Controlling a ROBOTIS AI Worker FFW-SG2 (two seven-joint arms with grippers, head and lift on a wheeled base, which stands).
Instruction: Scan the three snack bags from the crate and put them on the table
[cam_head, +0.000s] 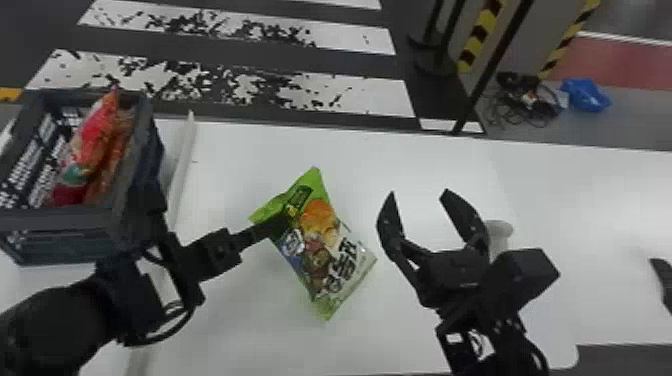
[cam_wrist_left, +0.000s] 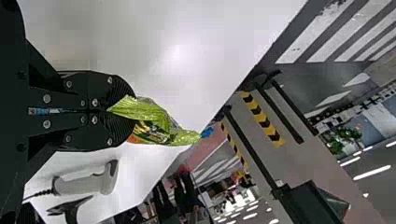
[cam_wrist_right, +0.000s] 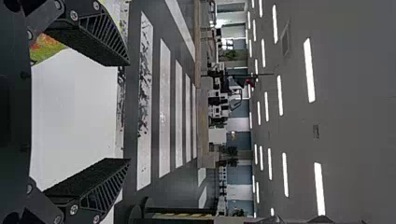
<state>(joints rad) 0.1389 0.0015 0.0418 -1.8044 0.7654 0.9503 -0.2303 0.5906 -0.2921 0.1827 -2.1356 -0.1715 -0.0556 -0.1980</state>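
White stripes (cam_head: 372, 97) lie past the desk (cam_head: 230, 155) — the green bag (cam_head: 325, 240) slants long-ways from far left to near right, left tool (cam_head: 286, 221) pinching it, right tool (cam_head: 419, 192) open.

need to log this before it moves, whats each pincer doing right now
Left pincer: closed, holding the green snack bag by its edge.
Right pincer: open, nothing between its fingers.

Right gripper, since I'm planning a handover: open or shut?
Open: in the head view, the right gripper has its fingers spread wide apart, holding nothing.
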